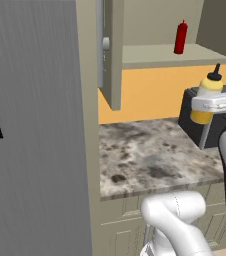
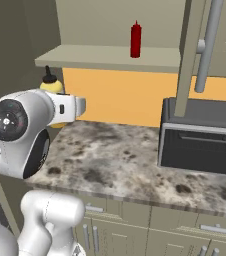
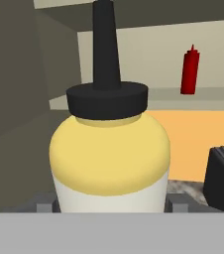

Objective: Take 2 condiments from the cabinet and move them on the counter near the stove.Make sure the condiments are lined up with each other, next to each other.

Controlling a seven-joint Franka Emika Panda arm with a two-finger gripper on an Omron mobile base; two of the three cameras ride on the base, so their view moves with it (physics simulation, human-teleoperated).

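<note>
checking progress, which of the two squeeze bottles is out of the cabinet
The yellow bottle with the black pointed cap: the hand holds it above the counter. The red bottle stands upright on the cabinet shelf.

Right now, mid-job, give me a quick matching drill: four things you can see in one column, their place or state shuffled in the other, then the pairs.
Things
1. yellow bottle
2. red bottle
3. cabinet door
4. toaster oven

Place or state
A. standing on the cabinet shelf
B. sitting on the counter
C. held in the gripper, off the counter
D. swung open

Pairs: 1-C, 2-A, 3-D, 4-B
</note>
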